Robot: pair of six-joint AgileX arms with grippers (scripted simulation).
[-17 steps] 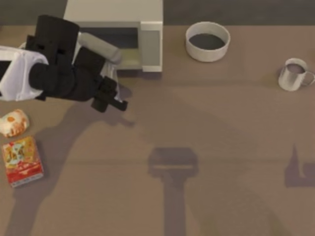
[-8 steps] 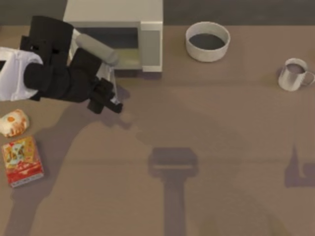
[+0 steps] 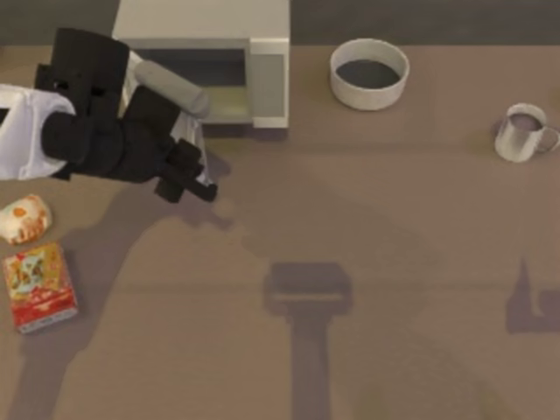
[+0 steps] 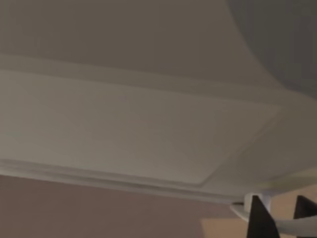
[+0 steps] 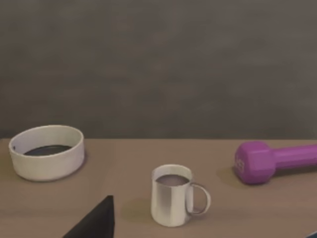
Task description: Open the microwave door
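Light-grey and boxy, the microwave (image 3: 206, 52) stands at the far edge of the brown table (image 3: 367, 262), left of centre in the top view, with its narrow control panel strip (image 3: 269, 77) on its right side. Its cavity (image 3: 197, 74) is exposed. The microwave door (image 3: 194, 144), a flat pale panel with a translucent window, is swung out toward the table's near side and hangs at the left of the opening, largely hidden beneath the arm.

The left arm's black two-finger gripper (image 3: 188, 175) sits just in front of the microwave, at the outer end of the door. In the left wrist view the door panel (image 4: 133, 134) fills most of the frame, and the dark fingertips (image 4: 257, 220) stand on either side of a white bar at the door's edge (image 4: 287, 223), pinching it.

The right arm is not seen in the top view; only a dark sliver of its gripper (image 5: 96, 223) enters the right wrist view, and whether it is spread or pressed together cannot be told.

Other items: a white round bowl (image 3: 369, 73) right of the microwave, a metal mug (image 3: 523, 131) near the right edge, a purple dumbbell (image 5: 272, 161) beside the mug in the right wrist view, a bread roll (image 3: 24, 217) and a red printed box (image 3: 39, 285) at the left edge.
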